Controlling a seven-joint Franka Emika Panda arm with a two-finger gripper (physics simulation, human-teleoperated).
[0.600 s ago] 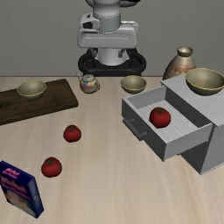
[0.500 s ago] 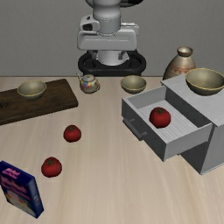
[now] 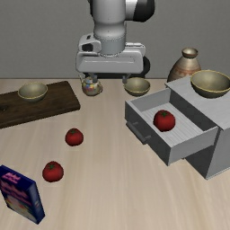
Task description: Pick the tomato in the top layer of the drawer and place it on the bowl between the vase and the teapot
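Red tomato (image 3: pixel 163 119) — in open drawer (image 3: pixel 190 128)

1. The tomato (image 3: pixel 163 119) I am to pick is round and red. It lies near the middle of the open top drawer (image 3: pixel 190 133), right of the frame's centre.
2. That grey drawer stands pulled out toward the lower left.
3. My target bowl (image 3: pixel 137 86) is small and olive-gold. It sits upright on the bench in the upper middle, between the teapot (image 3: pixel 91 86) on its left and the brown vase (image 3: pixel 187 65) on its right.
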